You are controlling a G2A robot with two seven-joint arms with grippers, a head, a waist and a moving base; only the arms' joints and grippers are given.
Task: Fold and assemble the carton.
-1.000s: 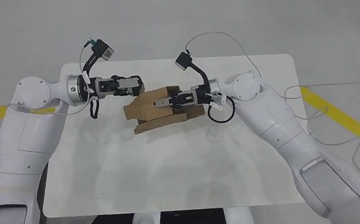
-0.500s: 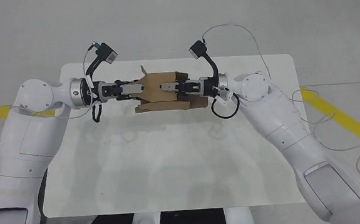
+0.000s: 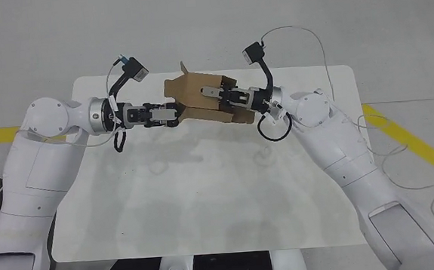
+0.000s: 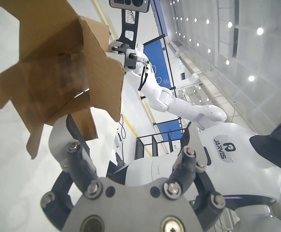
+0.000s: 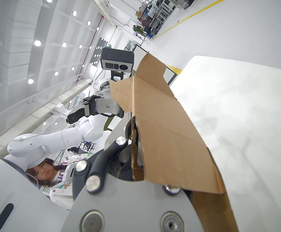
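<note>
While the right gripper (image 3: 213,95) pinches one brown wall of the carton (image 3: 187,88), the box hangs in the air over the far side of the white table (image 3: 207,211) — right between the two arms. The right gripper's jaws are closed tight on the cardboard, and the thin wall goes straight in between them. In the right wrist view the box wall runs away from the gripper, with the table top below it.

The carton is partly opened up. It looks like a tube with its end open, and loose flaps (image 4: 107,87) stick out at the end that faces the left arm. You can look inside it from the left wrist view, and the inside is brown too.

The left gripper (image 4: 129,131) is just beside that open end. Its jaws are spread wide apart and hold nothing. One small flap (image 4: 85,125) hangs down in front of one finger (image 4: 56,136), very near it — but I cannot tell if they touch. The other finger is well away from the box.

Both arms are stretched out toward each other, one from each side, and from the top the carton sits a bit crooked.
</note>
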